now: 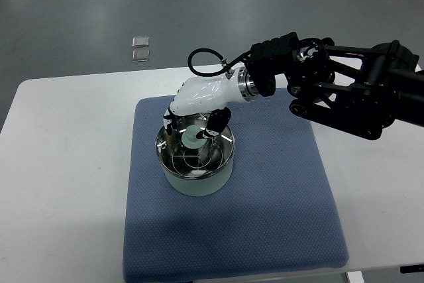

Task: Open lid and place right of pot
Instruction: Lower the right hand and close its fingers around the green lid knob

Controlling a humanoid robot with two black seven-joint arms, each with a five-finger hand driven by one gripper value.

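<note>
A white table (pixel 59 164) fills most of the top view, with grey floor beyond its far edge. On the table lies a blue-grey mat (pixel 265 217), roughly square, covering the middle of the surface. The right arm (pixel 351 91), black and jointed, enters from the picture's right edge and reaches leftward over the far part of the mat, a looped black cable (pixel 202 57) rising near its wrist. At the arm's end the right hand (pixel 195 107), white-shelled with dark fingers, hangs directly over the pot. The pot (pixel 197 180), pale green and round, stands on the left-centre part of the mat. The lid (pixel 195 150), clear glass with a metal rim, sits on the pot and closes it. The fingers (pixel 215 122) are curled downward around the pale knob (pixel 192 138) at the lid's centre, set close on either side of it; whether they actually grip it cannot be told. Two small clear squares (pixel 140 48) lie on the floor beyond the table's far edge.
</note>
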